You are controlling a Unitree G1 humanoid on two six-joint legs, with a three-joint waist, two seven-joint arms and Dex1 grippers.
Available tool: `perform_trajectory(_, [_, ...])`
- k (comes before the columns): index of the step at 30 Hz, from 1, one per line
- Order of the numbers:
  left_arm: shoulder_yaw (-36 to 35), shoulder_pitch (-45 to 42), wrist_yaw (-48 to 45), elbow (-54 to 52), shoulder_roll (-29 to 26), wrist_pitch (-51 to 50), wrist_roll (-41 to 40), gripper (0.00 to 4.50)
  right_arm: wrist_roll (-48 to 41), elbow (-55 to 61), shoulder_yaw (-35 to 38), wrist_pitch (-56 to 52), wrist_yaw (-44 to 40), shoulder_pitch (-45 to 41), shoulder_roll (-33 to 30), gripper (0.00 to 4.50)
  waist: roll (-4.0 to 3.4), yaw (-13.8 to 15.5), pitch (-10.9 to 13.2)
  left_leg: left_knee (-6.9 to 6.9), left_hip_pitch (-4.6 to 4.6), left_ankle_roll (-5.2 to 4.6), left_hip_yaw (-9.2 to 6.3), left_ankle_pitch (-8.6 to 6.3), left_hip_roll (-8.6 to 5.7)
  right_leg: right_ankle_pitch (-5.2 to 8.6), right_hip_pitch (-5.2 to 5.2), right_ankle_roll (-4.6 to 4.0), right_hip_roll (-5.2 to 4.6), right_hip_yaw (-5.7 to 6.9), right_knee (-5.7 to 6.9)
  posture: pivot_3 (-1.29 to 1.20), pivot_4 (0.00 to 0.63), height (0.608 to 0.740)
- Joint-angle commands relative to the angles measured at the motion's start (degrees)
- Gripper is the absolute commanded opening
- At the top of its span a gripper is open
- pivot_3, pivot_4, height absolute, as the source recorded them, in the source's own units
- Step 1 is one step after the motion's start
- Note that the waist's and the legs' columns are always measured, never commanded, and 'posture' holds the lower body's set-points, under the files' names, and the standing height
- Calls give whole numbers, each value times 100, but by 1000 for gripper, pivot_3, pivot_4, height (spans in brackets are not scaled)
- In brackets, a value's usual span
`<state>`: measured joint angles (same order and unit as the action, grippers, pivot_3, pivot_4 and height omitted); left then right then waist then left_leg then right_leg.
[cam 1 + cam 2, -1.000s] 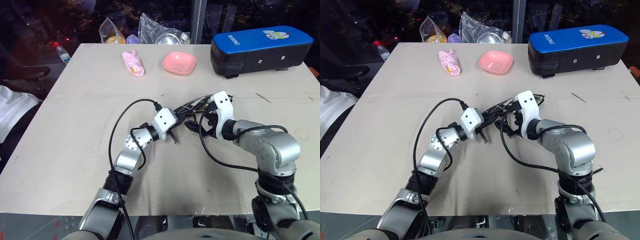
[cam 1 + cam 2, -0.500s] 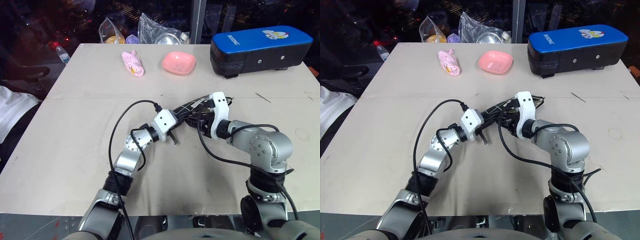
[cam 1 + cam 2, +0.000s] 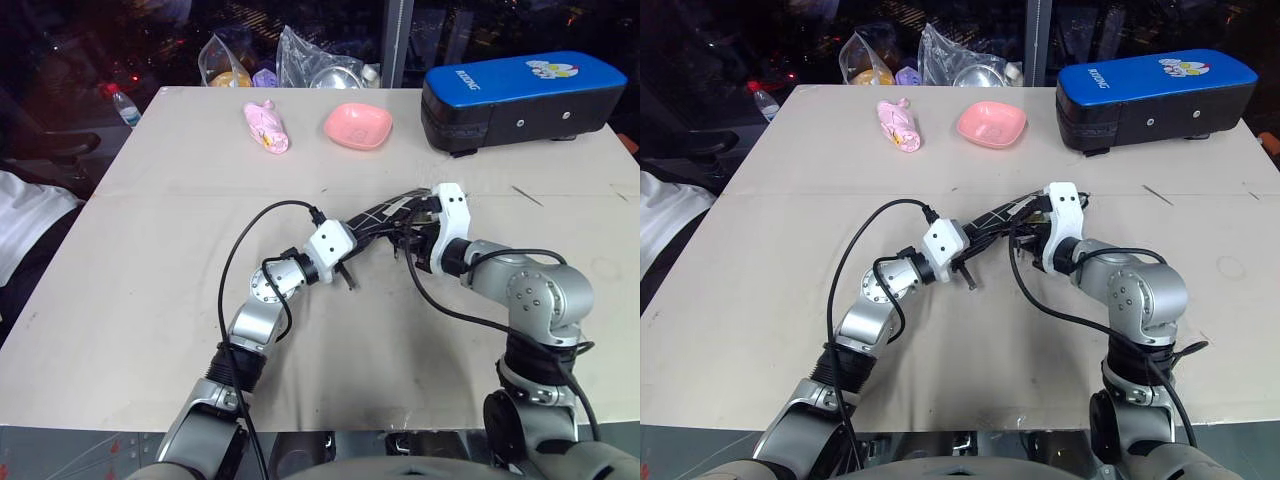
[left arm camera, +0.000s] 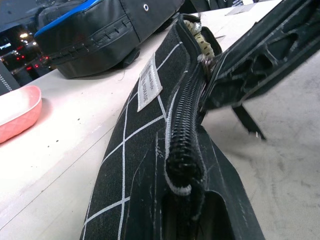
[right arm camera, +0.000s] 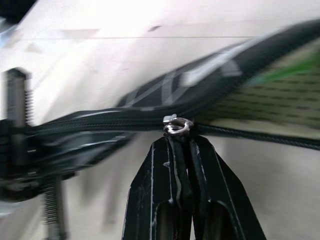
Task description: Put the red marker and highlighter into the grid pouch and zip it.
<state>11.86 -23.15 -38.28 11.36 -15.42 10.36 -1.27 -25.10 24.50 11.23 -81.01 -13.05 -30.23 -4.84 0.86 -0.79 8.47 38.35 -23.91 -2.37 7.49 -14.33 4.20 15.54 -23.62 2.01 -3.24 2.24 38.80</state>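
The grid pouch (image 3: 388,212), black with white lines and a white label (image 4: 149,82), is held up over the middle of the table between both grippers. My left gripper (image 3: 357,240) is shut on the pouch's near end (image 4: 182,165). My right gripper (image 5: 177,142) is shut on the black zipper pull (image 5: 177,136) just below the silver ring of the slider. On one side of the slider the zip is closed. On the other it gapes, showing beige lining and a strip of lime green, the highlighter (image 5: 282,72). The red marker is hidden.
A big blue-and-black case (image 3: 520,95) stands at the back right. A pink bowl (image 3: 357,125) and a pink wrapped item (image 3: 266,127) lie at the back middle, plastic bags (image 3: 305,60) beyond the far edge. Black cables loop from both wrists.
My right gripper was open beside the pouch; it has shut on the zipper pull and shifted a little to the right. The left gripper and its end of the pouch stayed put.
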Motion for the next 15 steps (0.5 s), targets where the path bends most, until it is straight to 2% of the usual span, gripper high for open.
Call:
perform_trajectory(1, [-77, 56, 84, -205, -42, 97, 3, 0, -32, 74, 422, 10, 55, -80, -231, 18, 0, 0, 0, 0, 0, 0, 0, 0, 0, 0, 0, 0, 0, 0, 0, 0, 150, 740])
perform_trajectory(8, [-93, 84, 121, -198, -27, 99, -2, 0, 51, -381, 902, 297, -3, -180, -1065, 18, 0, 0, 0, -2, 0, -5, 0, -3, 0, 0, 0, 0, 0, 0, -2, 0, 150, 740])
perform_trajectory(15, [-85, 84, 128, -173, -34, 135, -20, 0, 138, -873, 1041, 784, 98, -214, -1513, 18, -1, 10, 1, -4, 0, -18, 2, -11, 0, 0, -1, 0, 0, -1, -3, 0, 150, 740])
